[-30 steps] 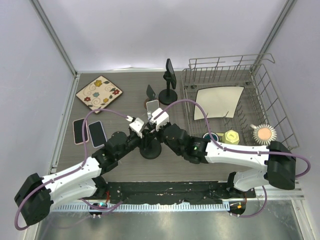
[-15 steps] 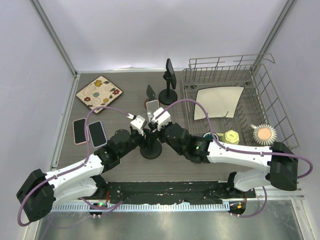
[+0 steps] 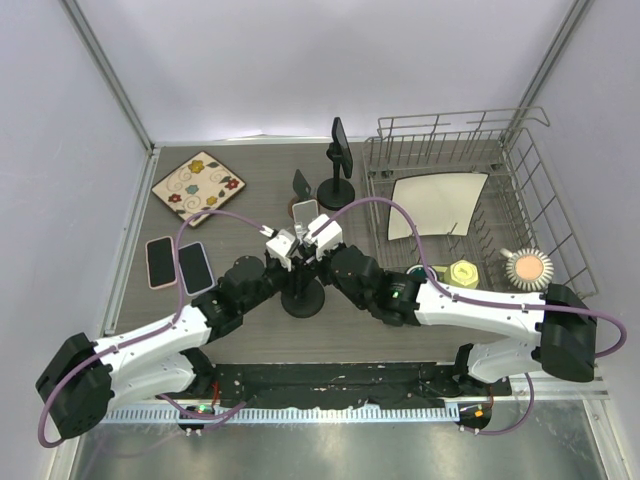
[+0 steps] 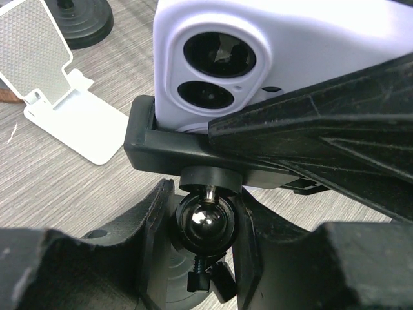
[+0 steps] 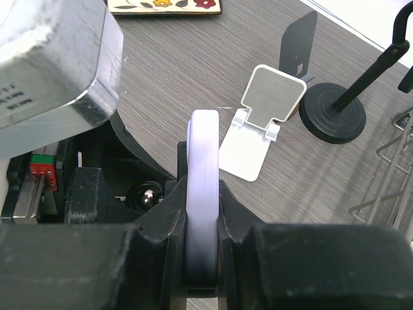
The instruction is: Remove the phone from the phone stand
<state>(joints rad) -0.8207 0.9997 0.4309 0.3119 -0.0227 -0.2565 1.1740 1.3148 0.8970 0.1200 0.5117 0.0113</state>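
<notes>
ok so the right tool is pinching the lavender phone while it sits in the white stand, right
Not quite: the right tool is pinching the lavender phone, but the phone sits in the black clamp stand, not the white stand, which stands empty beside it. The left wrist view shows the clamp under the phone.

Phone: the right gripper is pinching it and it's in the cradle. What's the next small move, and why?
Probably ease the right gripper slowly away, drawing the phone out of the cradle. It clamps the phone's faces, but the phone's camera end sits in the cradle, so it isn't free. The left gripper flanks the ball joint below, which should help steady the stand.
</notes>
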